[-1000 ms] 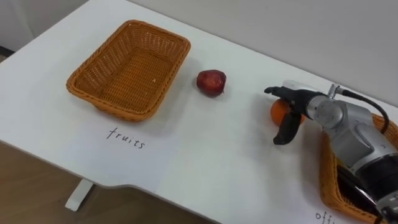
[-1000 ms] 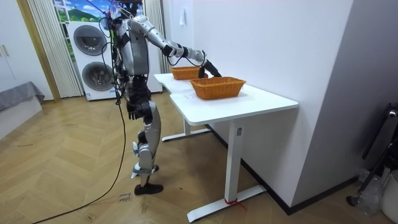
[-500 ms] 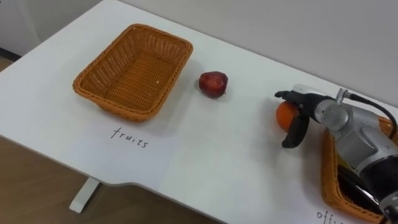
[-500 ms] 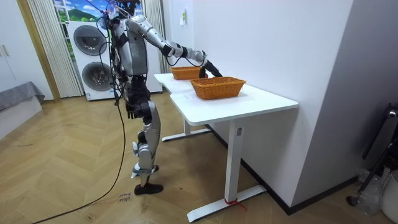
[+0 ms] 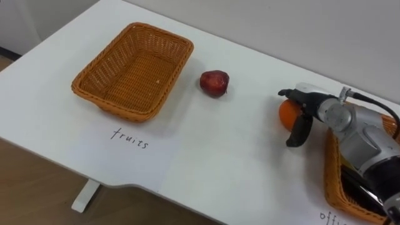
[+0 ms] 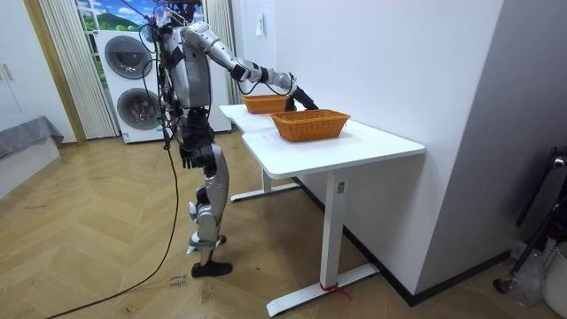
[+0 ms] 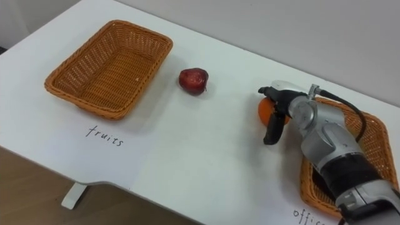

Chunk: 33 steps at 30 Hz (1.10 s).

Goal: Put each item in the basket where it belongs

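Right of frame: right hand (image 5: 307, 107), fingers and thumb open round the orange (image 5: 285, 115), just beside office basket (image 5: 329, 181) at right edge. Upper centre of white bench (image 5: 206, 150): red apple (image 5: 214, 82), near fruit basket (image 5: 106, 69), upper left. Left hand (image 6: 188, 158) by hip in room view; grip: cannot tell.

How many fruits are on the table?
2. A red apple sits beside the fruits basket; an orange is between the open fingers of the right hand. The right basket may hide more.
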{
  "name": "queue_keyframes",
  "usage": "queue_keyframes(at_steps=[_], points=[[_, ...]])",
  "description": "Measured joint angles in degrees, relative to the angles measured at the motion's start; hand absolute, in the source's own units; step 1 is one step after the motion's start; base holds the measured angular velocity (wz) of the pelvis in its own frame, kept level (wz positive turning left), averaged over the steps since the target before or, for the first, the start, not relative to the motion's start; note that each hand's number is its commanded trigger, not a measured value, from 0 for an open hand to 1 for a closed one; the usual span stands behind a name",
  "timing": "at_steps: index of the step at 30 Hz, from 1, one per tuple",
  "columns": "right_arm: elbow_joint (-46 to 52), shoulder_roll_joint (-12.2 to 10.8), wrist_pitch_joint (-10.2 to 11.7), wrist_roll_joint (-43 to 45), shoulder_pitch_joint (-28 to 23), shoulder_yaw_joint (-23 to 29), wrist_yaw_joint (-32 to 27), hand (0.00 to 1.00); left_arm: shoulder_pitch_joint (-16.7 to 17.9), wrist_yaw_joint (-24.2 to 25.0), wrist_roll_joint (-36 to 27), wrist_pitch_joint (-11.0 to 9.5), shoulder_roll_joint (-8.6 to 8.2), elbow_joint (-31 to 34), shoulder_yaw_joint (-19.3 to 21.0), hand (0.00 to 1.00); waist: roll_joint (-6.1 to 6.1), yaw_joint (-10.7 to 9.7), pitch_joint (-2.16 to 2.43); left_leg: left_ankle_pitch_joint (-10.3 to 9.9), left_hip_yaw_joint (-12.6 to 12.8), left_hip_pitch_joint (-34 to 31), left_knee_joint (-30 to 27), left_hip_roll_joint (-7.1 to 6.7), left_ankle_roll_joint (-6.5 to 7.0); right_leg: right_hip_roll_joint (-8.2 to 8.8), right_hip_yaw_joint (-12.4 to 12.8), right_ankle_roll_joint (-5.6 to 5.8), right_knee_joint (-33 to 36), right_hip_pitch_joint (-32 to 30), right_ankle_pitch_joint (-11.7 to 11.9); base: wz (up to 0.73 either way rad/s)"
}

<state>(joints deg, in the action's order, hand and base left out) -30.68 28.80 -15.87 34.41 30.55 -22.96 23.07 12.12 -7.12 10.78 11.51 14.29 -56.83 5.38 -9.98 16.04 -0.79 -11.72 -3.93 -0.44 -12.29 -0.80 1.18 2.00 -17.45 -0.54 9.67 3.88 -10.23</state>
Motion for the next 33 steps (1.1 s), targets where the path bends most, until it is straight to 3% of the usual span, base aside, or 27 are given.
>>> queue_keyframes(at_steps=[8,9,11,12,26,33], points=[[0.00,0.00,0.08,0.00,0.00,0.00,-0.04,0.02,-0.09,-0.12,0.00,-0.47,0.00,0.03,0.01,0.00,-0.02,0.00,0.02,0.00,-0.01,0.01,0.02,0.01,0.00,0.02,0.00,0.00,-0.01,0.00,0.00,0.00],[-0.02,0.00,0.06,0.00,0.00,-0.01,-0.04,0.35,-0.09,-0.12,0.00,-0.48,0.00,0.03,0.00,0.00,-0.03,-0.03,0.02,0.00,-0.01,0.01,0.00,0.02,0.00,0.01,0.00,0.00,-0.01,0.00,0.00,0.00],[-0.25,0.00,0.05,-0.01,0.00,-0.02,-0.12,0.89,-0.09,-0.12,0.00,-0.49,0.00,0.03,0.00,0.00,-0.01,-0.01,0.01,0.00,0.00,-0.01,-0.01,0.01,0.00,0.02,-0.01,0.00,0.00,0.00,0.00,0.00],[-0.35,0.00,0.03,-0.01,0.00,-0.02,-0.20,1.00,-0.09,-0.12,0.00,-0.50,0.00,0.00,0.00,0.00,0.00,0.02,0.00,0.00,0.01,-0.03,-0.01,0.01,0.00,0.02,-0.01,0.00,0.00,0.00,0.00,0.00],[-0.49,-0.02,-0.47,0.25,-0.73,-0.28,-0.12,1.00,-0.07,-0.08,0.00,-0.02,-0.03,-0.58,-0.08,0.00,0.33,0.18,-0.15,0.00,0.06,-0.03,0.01,0.02,0.00,0.02,-0.04,0.00,0.00,-0.05,0.00,0.00],[-0.57,-0.03,-0.44,0.12,-1.12,-0.66,0.73,1.00,-0.07,-0.08,0.00,0.02,-0.01,-0.52,-0.07,0.00,0.14,0.14,0.06,0.00,0.07,0.00,-0.01,0.02,0.00,0.05,-0.06,0.00,-0.01,-0.06,0.00,0.00]])
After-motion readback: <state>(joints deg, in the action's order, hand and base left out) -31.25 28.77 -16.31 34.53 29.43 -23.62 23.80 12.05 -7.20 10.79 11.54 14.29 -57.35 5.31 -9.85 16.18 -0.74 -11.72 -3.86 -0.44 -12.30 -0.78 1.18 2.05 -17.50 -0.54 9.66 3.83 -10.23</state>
